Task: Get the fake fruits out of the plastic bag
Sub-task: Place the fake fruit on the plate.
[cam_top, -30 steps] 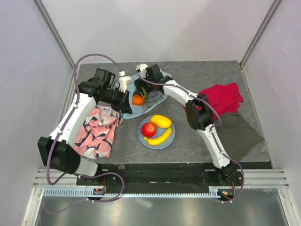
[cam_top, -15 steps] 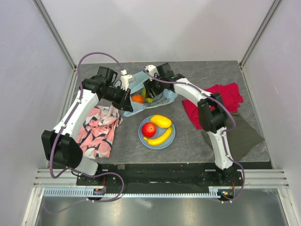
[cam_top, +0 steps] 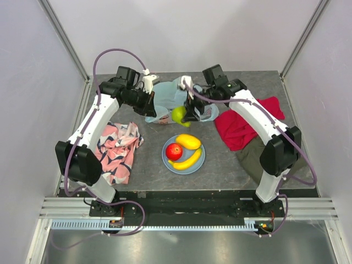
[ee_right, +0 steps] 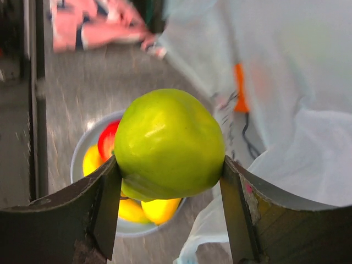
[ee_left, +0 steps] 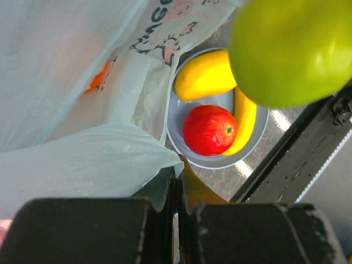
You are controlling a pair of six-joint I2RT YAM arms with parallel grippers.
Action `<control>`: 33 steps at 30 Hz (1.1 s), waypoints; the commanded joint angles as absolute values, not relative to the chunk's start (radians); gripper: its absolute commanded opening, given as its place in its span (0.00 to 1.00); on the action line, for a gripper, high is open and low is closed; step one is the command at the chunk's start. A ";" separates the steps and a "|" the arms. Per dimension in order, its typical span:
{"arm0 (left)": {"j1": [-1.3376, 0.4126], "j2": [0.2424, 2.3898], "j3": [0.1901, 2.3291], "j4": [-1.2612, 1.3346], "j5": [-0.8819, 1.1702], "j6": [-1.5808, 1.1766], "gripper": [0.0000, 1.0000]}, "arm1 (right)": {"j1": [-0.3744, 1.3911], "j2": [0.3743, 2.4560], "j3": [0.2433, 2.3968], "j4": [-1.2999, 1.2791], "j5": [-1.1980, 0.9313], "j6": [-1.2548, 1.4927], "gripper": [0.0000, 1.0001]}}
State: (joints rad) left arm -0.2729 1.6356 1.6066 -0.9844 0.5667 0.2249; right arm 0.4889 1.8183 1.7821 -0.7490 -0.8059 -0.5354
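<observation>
Nearest, a plate [cam_top: 163, 154] holds a red apple [cam_top: 174, 150], banana [cam_top: 188, 160] and yellow fruit [cam_top: 188, 141]. Just beyond it the right gripper [ee_right: 170, 192] grasps a green pear [ee_right: 168, 143], its stem end unseen. Farther, the left gripper [ee_left: 177, 184] is clamped on the bag [cam_top: 168, 96], which is stretched crosswise. An orange [ee_left: 96, 82] shows dimly inside. Cloths [cam_top: 116, 151] flank it.

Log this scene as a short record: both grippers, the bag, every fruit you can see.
left gripper: shut, pinching a fold of the plastic bag
right gripper: gripping the green pear, held outside the bag
plate: holds red apple, banana, yellow fruit
inside the bag: orange, seen through the plastic
other fruits: none in view
</observation>
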 commanded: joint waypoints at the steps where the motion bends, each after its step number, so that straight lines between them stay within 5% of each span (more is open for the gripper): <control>1: -0.279 1.628 1.654 -0.950 0.503 0.229 0.02 | 0.541 1.720 1.665 -1.017 -0.755 -0.951 0.47; 7: -0.279 1.598 1.631 -0.945 0.480 0.229 0.01 | 0.598 1.669 1.464 -0.980 -0.643 -1.052 0.45; 33: -0.278 1.496 1.523 -0.942 0.448 0.250 0.02 | 0.768 1.612 1.292 -1.034 -0.489 -1.345 0.38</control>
State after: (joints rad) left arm -0.2768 1.5360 1.5307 -0.9653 0.4534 0.2253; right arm 0.7506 1.6276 1.2980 -1.0492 -0.4999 -1.2625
